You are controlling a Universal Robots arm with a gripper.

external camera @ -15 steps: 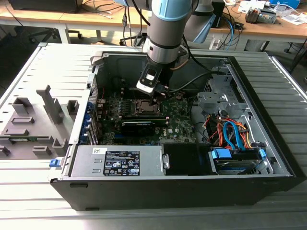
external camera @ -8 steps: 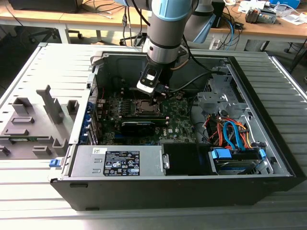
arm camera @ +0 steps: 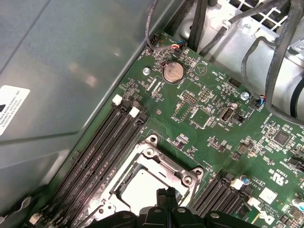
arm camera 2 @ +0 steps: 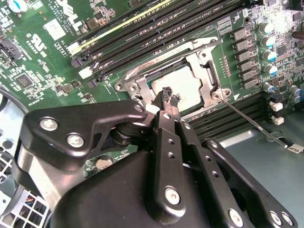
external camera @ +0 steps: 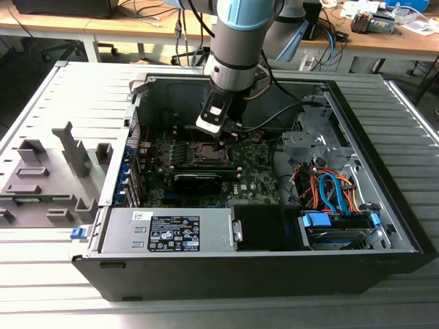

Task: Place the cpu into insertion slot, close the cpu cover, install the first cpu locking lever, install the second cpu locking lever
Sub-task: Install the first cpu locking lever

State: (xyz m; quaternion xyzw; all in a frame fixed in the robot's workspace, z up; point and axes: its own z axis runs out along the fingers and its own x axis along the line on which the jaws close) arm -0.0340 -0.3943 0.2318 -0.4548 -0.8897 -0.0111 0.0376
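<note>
Just under my claw [arm camera 2: 167,97], whose two fingers are pressed together with nothing visible between them, sits the cpu [arm camera 2: 186,88], its grey top lying flat in the insertion slot [arm camera 2: 158,75]. My tips hang at the chip's edge; whether they touch the metal I cannot tell. The cpu cover [arm camera 2: 209,76] lies down around the chip, framing it through its square window. From the cover's corner a thin locking lever [arm camera 2: 249,122] runs out slantwise across the black memory slots [arm camera 2: 209,118]. Farther off, in the first wrist view, a coin battery [arm camera: 173,72] sits on the green board [arm camera: 213,123]. Beyond, in the exterior view, the open computer case [external camera: 260,271] rests on the grey slatted counter [external camera: 62,274].
</note>
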